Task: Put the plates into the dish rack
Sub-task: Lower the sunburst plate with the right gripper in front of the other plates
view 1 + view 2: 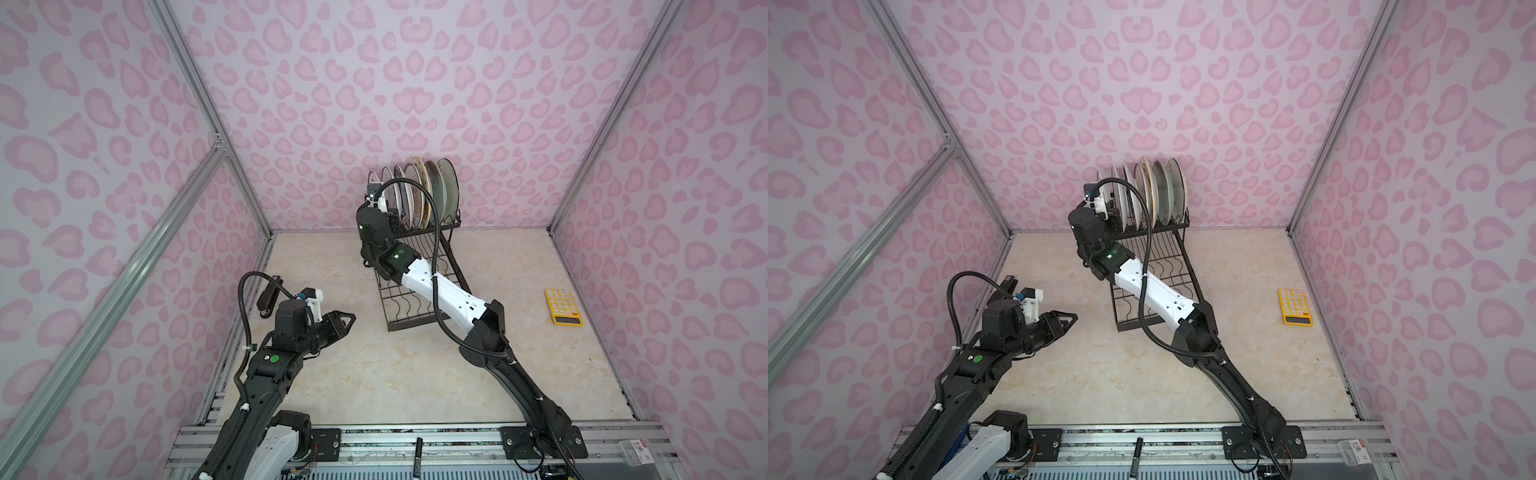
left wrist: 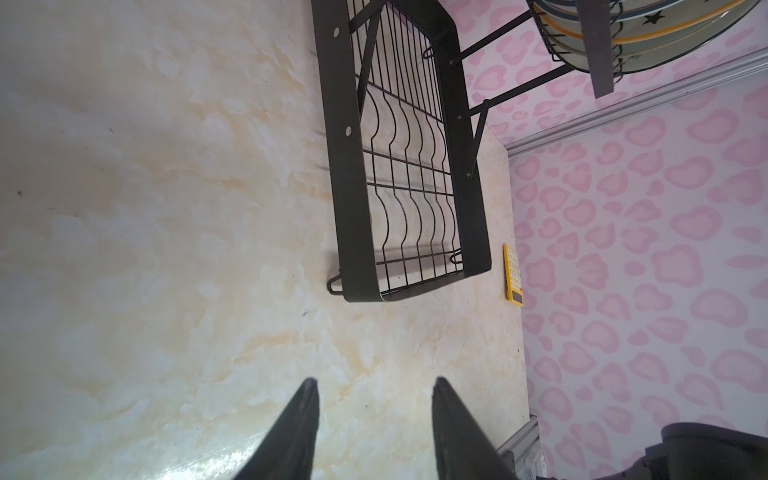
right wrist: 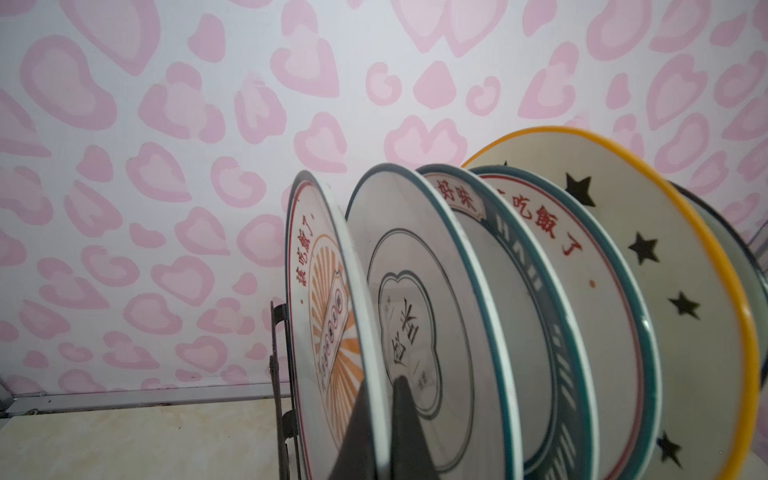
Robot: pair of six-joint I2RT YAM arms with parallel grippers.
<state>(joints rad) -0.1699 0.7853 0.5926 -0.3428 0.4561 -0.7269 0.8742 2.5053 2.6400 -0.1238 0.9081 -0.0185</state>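
Several plates (image 1: 446,193) stand on edge in the raised upper tier of the black wire dish rack (image 1: 451,225) at the back, in both top views (image 1: 1173,191). In the right wrist view my right gripper (image 3: 380,388) is shut on the rim of the white, teal-edged plate (image 3: 419,299), second in the row. An orange-sunburst plate (image 3: 322,307) stands beside it and a star plate (image 3: 665,270) further along. My left gripper (image 1: 348,322) hovers open and empty over the table, left of the rack's lower tray (image 2: 345,166).
A yellow calculator (image 1: 564,306) lies on the table to the right of the rack. A black marker (image 1: 417,457) rests on the front rail. A black object (image 1: 270,297) leans at the left wall. My right arm stretches over the rack's lower tray.
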